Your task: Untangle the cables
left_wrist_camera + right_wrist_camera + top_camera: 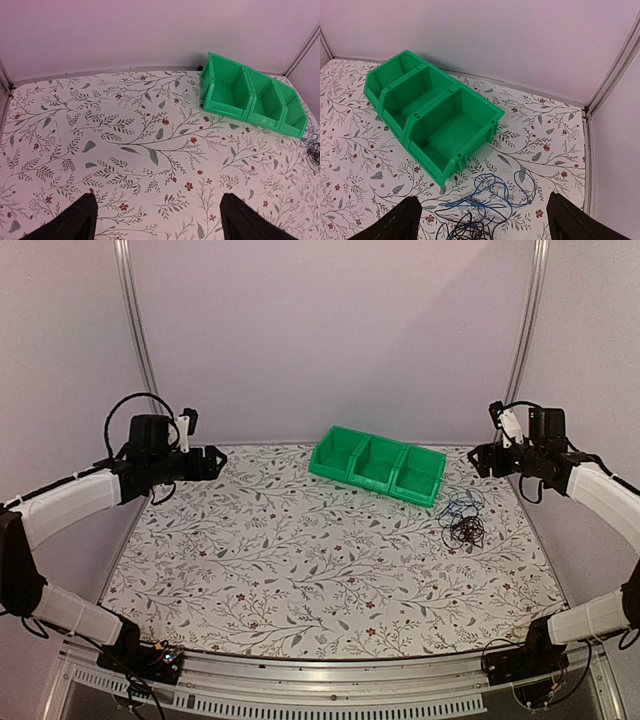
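The cables lie in one tangled heap of thin blue and black loops on the table, just in front of the right end of the green bins. In the right wrist view the blue loops lie over the black ones between my fingers. They also show at the right edge of the left wrist view. My right gripper is open and empty, held high above and behind the heap. My left gripper is open and empty, held high over the far left of the table.
A row of three joined green bins stands empty at the back centre, angled; it shows in both wrist views. The floral table is walled at the back and sides, with metal posts in the corners.
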